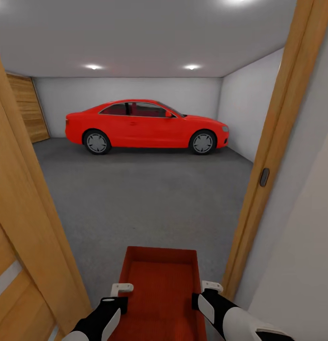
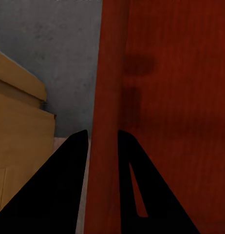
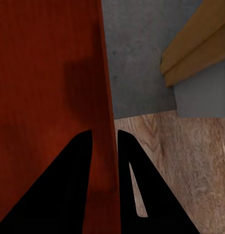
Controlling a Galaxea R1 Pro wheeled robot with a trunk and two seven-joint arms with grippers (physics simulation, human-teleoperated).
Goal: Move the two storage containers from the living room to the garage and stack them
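While the long red container (image 1: 160,284) rides low between both arms, left gripper (image 2: 102,146) and right gripper (image 3: 103,146) each pinching a side wall, we're at the wooden doorframe (image 1: 265,156), carrying it through — next, roll onto the garage floor (image 1: 145,194), short of the red car (image 1: 145,125).

Doorway: the wooden door frame (image 1: 270,156) is standing close on the right and the open wooden door (image 1: 26,237) close on the left, leaving narrow side margins past the held storage container (image 1: 161,289).
Concrete floor (image 1: 145,199): lying open ahead through the middle of the garage.
Red car (image 1: 147,125): blocking the far end, parked along the back wall.
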